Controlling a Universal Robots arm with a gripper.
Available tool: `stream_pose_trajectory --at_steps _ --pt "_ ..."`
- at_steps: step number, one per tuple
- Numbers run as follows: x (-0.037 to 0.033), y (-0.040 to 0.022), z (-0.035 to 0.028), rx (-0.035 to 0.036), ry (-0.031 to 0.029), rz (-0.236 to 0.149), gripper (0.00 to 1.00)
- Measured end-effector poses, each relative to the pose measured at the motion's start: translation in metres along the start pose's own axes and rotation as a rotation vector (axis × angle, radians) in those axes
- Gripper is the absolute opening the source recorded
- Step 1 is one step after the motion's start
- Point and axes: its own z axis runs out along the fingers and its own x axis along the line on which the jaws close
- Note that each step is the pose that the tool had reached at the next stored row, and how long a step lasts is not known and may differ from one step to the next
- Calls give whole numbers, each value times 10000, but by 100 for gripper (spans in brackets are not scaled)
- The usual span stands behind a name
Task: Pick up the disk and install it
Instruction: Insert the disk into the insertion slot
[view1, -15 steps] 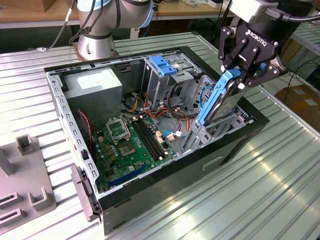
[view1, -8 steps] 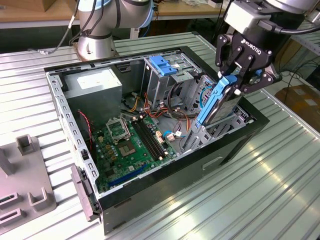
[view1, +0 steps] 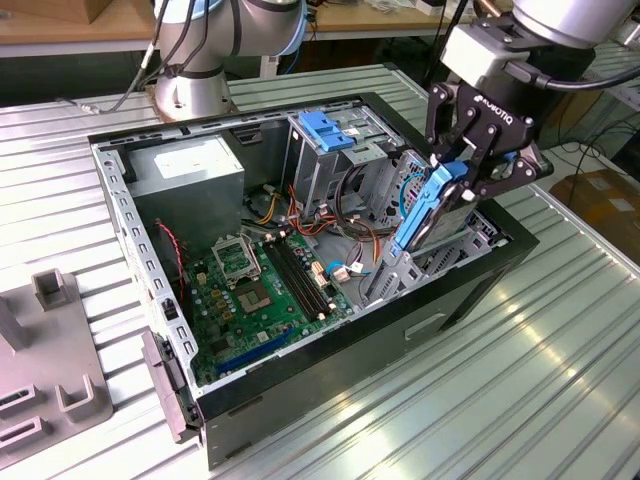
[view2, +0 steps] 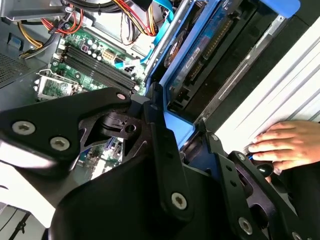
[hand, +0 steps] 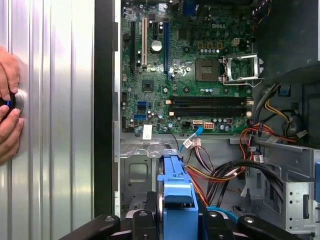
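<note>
Currently the black claw (view1: 458, 180) is clamped tight on the flat, dark grey metal, blue-railed disk (view1: 420, 215). The disk is tilted, with its lower end down in the open black metal computer case (view1: 400, 320), at the case's edge on the exterior view's right. A green motherboard (view1: 255, 290) covers the case floor. The case sits on a ribbed silver worktop (view1: 530, 390). In the second wrist view a person's hand (view2: 280, 145) rests on the worktop beside the case.
</note>
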Motion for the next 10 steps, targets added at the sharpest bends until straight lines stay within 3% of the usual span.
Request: stream_pose_trajectory --at_steps 10 --pt "7 -13 207 -152 1 4 37"
